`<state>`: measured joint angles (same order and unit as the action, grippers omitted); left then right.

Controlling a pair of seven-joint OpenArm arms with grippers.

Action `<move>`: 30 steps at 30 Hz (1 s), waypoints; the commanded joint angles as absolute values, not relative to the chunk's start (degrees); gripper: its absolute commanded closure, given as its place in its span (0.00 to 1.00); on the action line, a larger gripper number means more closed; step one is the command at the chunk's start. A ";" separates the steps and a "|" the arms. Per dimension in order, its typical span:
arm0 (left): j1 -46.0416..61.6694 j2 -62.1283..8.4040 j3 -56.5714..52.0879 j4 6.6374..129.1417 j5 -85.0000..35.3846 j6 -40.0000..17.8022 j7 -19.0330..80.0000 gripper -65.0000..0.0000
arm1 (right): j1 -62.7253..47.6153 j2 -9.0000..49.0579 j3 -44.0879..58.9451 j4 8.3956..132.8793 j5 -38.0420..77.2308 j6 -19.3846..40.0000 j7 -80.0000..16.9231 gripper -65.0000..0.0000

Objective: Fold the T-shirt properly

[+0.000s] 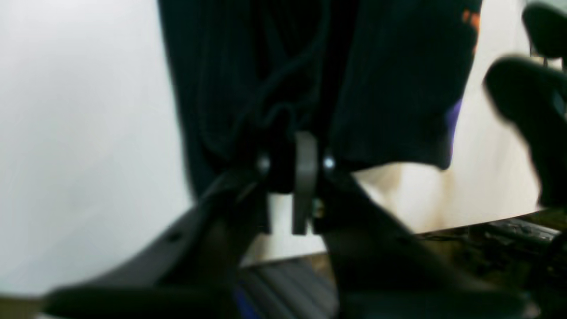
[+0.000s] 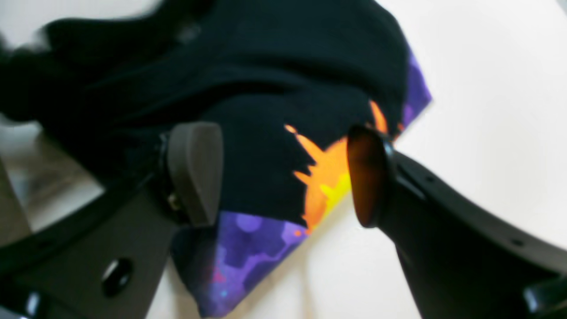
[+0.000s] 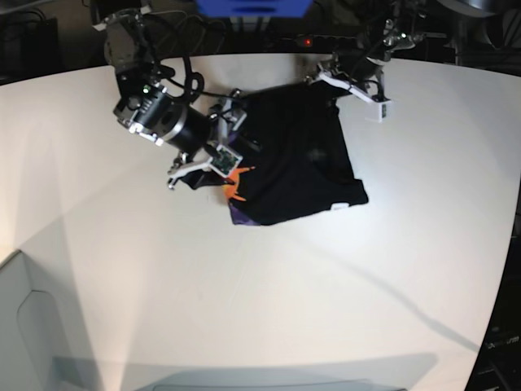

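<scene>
Left pincer [image 1: 296,165] tight on T-shirt [image 3: 293,167]

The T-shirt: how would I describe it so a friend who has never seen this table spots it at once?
Look at the far middle of the big white table, between the two robot arms. A dark, rumpled cloth lies there: the T-shirt. It is black with an orange and purple print showing at one turned-over corner, and nothing else on the table is cloth.
</scene>
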<state>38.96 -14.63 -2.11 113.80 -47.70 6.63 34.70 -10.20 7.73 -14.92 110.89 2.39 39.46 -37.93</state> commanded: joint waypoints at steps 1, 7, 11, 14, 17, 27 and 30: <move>39.78 -14.99 -2.24 115.47 -48.22 6.37 34.15 1.00 | -9.71 7.60 -14.37 111.87 3.30 40.00 -36.53 0.30; 42.07 -15.08 -2.33 116.09 -48.13 6.29 34.07 1.00 | -9.71 7.60 -12.88 111.69 3.30 40.00 -36.53 0.30; 43.12 -15.16 -2.24 116.18 -48.40 6.20 34.07 1.00 | -9.54 7.60 -12.88 111.69 3.30 40.00 -36.53 0.30; 43.12 -15.25 -1.71 116.09 -47.96 6.20 34.07 1.00 | -9.36 7.52 -12.88 111.52 3.30 40.00 -36.53 0.30; 43.12 -15.25 -1.71 115.65 -47.78 6.20 34.15 1.00 | -9.19 7.43 -12.88 111.52 3.30 40.00 -36.53 0.30; 43.12 -16.22 -0.22 115.12 -42.77 6.20 34.77 0.98 | -8.84 5.67 -13.14 111.34 3.30 40.00 -36.26 0.30; 43.12 -17.98 2.15 115.21 -43.21 6.81 34.77 0.83 | -7.87 5.49 -13.41 111.34 3.30 40.00 -36.53 0.30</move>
<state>42.54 -17.96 2.02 114.37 -42.65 6.74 34.96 -8.51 5.67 -13.47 110.50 2.48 39.44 -37.74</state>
